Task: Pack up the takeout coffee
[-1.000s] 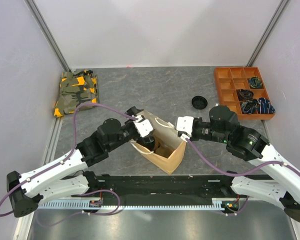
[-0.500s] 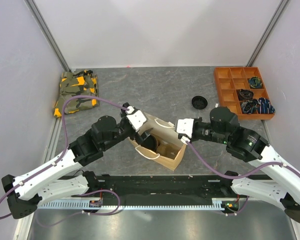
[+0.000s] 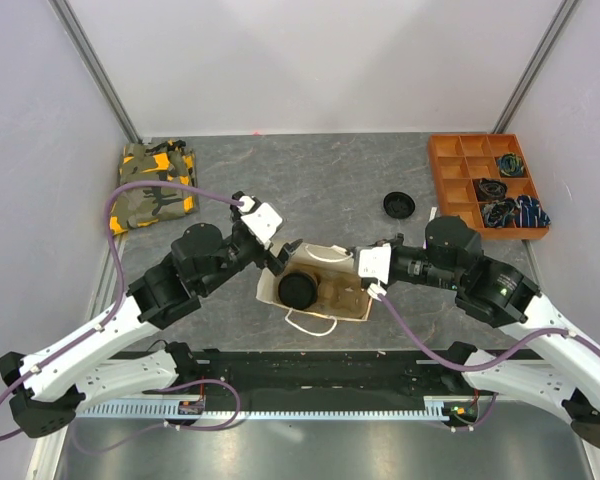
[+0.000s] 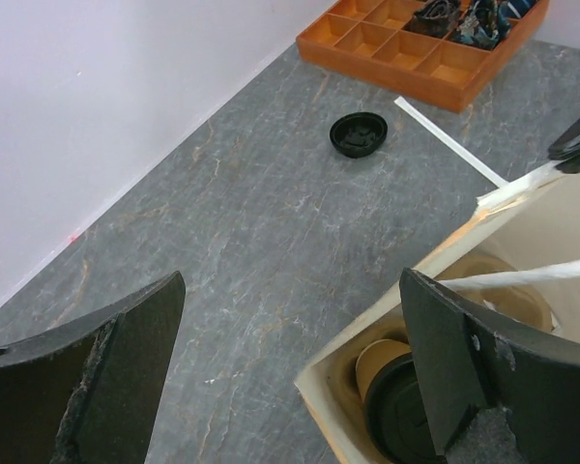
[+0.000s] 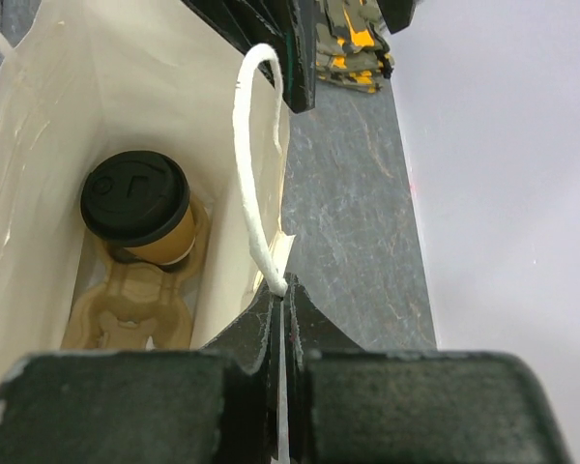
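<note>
right wrist — takeout coffee (image 5: 135, 203) in carrier (image 5: 126, 314), in bag (image 5: 48, 106)

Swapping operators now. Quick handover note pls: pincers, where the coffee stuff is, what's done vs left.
Left pincer: open, holding nothing, at the left side of the paper bag.
Right pincer: shut on the bag's rim at the base of a white handle.
Coffee cup, black lid on, stands upright inside the bag in the pulp carrier. The carrier's other slot looks empty.
Done: cup is packed.
Left: probably just release the rim and pull both arms back.
Note: a loose black lid lies on the table, apart from the bag.
</note>
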Controlling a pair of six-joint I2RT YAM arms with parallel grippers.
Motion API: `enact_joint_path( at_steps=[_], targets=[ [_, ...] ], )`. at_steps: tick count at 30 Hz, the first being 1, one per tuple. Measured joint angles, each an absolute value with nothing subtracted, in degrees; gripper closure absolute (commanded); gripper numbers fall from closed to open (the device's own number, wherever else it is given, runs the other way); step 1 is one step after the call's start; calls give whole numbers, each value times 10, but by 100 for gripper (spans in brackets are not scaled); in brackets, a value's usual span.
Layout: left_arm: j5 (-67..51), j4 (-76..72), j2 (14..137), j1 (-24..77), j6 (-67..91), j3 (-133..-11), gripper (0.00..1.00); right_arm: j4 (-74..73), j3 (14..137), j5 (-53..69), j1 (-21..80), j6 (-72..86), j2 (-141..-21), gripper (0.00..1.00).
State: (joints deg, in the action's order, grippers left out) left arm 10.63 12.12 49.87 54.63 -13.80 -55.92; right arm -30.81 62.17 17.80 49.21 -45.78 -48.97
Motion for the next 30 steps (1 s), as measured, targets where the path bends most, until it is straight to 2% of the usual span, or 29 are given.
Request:
enact_joint_path(
  at_steps=[14, 28, 30],
  targets=[
    [122, 136, 474, 526, -138, -538, 0, -313, 613, 232, 492, -484, -466, 100],
    [121, 138, 528, 418, -84, -550, 1, -299, 613, 161, 489, -455, -511, 100],
    [113, 142, 544, 396, -71, -559, 1, -291, 613, 147, 487, -444, -521, 95]
  ],
)
